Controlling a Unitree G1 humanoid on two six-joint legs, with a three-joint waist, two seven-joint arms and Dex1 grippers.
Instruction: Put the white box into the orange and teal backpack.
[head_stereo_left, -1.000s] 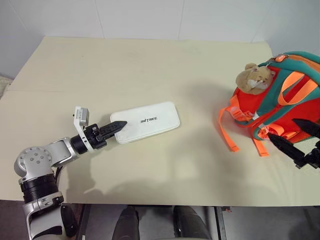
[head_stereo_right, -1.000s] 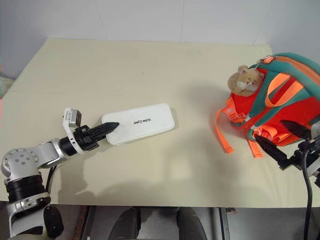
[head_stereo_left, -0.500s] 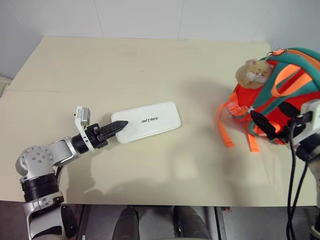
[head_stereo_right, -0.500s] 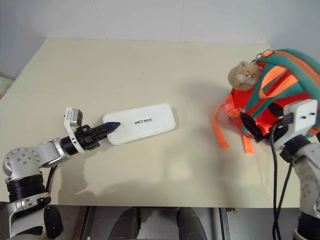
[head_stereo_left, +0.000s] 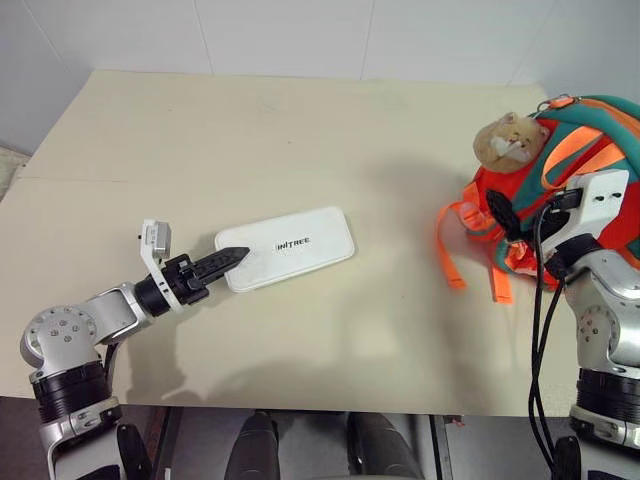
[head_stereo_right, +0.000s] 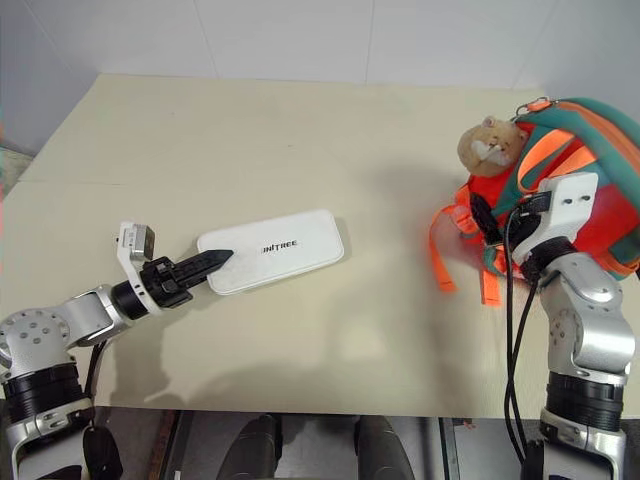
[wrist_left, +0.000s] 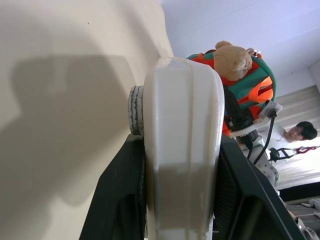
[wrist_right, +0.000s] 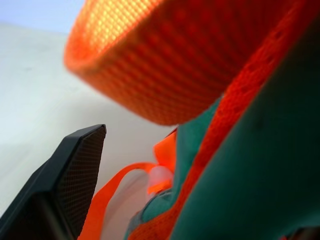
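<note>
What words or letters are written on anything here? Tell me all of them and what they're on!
"UNITREE": small dark letters on the top of the white box, which my left gripper holds just above the table.
The orange and teal backpack and its plush bear: no words or numbers that I can make out.
Nothing else in these pictures carries readable text.
</note>
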